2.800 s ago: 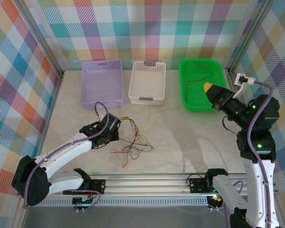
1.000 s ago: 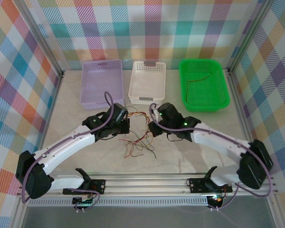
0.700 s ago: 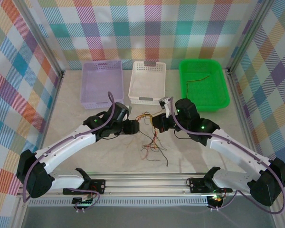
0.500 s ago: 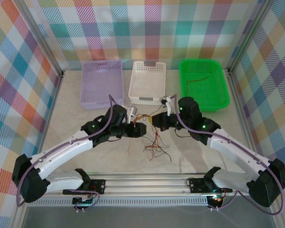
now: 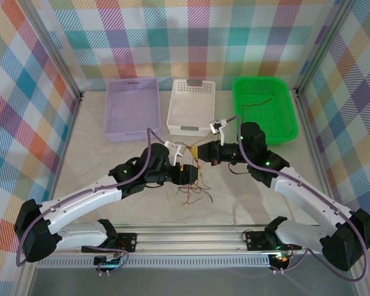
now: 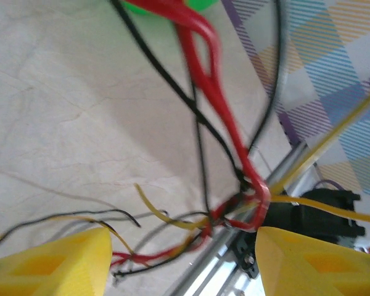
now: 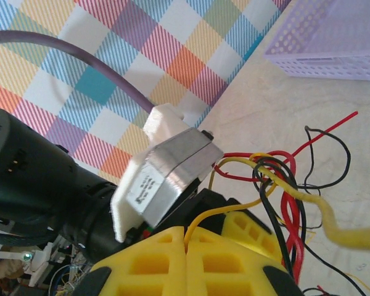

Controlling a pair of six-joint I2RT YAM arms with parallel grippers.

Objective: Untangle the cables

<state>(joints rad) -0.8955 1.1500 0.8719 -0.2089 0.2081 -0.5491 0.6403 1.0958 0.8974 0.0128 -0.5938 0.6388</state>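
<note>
Pinching the cables [image 5: 195, 185] with the right claw [image 7: 186, 239], yellow fingers [image 7: 148, 254] pressed flat together on a yellow strand right at the seam. Holding one end of the bunch up off the bench [image 5: 92, 151], with red, yellow and black loops dangling and loose tails trailing onto the top between the two arms. Over to the left claw [image 6: 182, 264]: spread wide, gripping nothing, hovering at the bunch with red and black strands hanging across the gap. Knotted together low in the left wrist view, red looped around yellow. Lined up at the far edge of the bench: a purple basket [image 5: 132, 110], a white basket [image 5: 191, 110], a green basket [image 5: 283, 126], with a single strand [image 5: 257, 106] lying in the green one.
</note>
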